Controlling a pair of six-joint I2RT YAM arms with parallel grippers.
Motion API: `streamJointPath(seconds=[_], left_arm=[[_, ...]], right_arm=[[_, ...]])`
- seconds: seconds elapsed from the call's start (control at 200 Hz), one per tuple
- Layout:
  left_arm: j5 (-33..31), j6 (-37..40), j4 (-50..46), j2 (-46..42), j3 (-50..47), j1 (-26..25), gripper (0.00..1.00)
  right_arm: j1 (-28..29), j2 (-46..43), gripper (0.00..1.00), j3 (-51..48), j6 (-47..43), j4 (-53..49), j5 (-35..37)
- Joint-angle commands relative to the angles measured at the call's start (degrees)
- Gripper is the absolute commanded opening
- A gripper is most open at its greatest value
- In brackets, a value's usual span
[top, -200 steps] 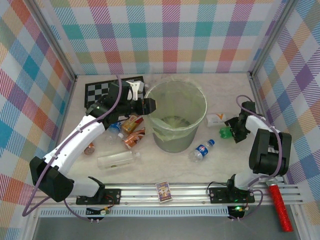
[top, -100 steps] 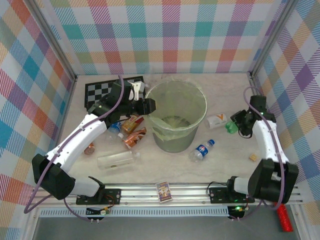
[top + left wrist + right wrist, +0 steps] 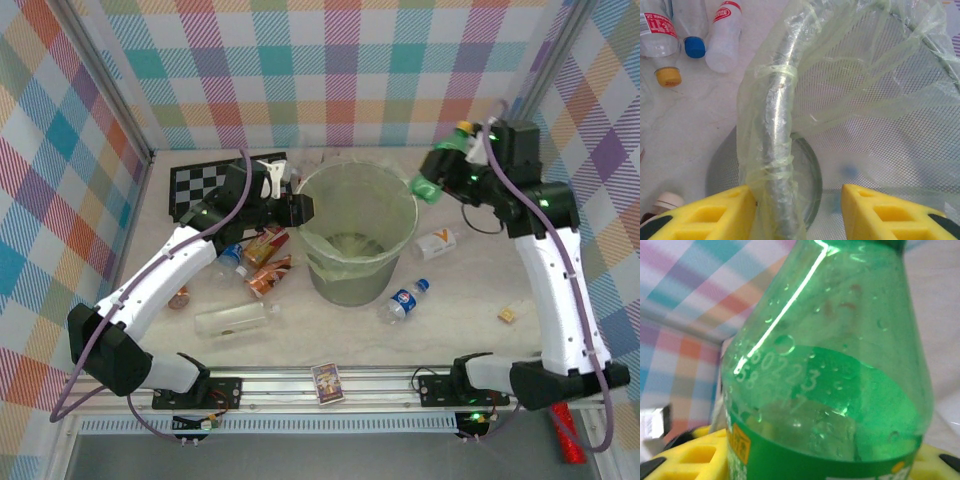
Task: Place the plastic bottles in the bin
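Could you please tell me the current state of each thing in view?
Bin: upright, open, liner over rim.
Left gripper: open, astride the bin's rim.
Right gripper: shut on the green bottle.
Green bottle: capped, held up beside the bin.
Blue-label bottle: lying on table.
Clear bottle: lying on table.

Clutter on a pale marbled table [image 3: 470,320]
The bin [image 3: 345,285] stands mid-table, plastic bottles [image 3: 258,268] lying left of it, a blue-labelled bottle [image 3: 403,300] right, a chessboard [image 3: 200,183] behind.

Pale green bin [image 3: 350,285] upright, frame centre, liner over rim. Green bottle [image 3: 430,180] aloft, tilted, upper right of bin. Blue-label bottle [image 3: 403,300] lying lower right. 2 orange-brown bottles [image 3: 268,277] and clear bottle [image 3: 237,319] lying left of bin
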Motion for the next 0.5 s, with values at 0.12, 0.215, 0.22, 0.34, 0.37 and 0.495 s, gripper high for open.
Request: streamJointPath(seconds=[0.12, 0.215, 0.22, 0.34, 0.37, 0.495], left_arm=[[-0.34, 0.14, -0.67, 0.42, -0.21, -1.5, 0.46], [-0.71, -0.17, -0.52, 0.24, -0.28, -1.5, 0.45], [-0.77, -0.14, -0.52, 0.28, -0.28, -1.51, 0.45], [-2.0, -0.26, -0.94, -0.04, -0.16, -1.51, 0.44], [-2.35, -0.21, -1.07, -0.16, -0.18, -1.46, 0.43], [-3.6, -0.29, -1.17, -0.36, -0.14, -1.51, 0.42]], right_arm=[[15.8, 14.29, 0.21, 12.13, -6.24, -9.48, 5.5], [20.66, 21.67, 0.21, 17.92, -8.23, -16.9, 10.52], [20.76, 22.04, 0.21, 18.27, -8.32, -17.27, 10.74], [23.71, 27.84, 0.21, 21.03, -8.85, -23.34, 14.3], [23.86, 28.54, 0.21, 20.34, -8.76, -23.61, 14.16], [24.03, 30.78, 0.21, 16.87, -7.89, -23.26, 14.06]])
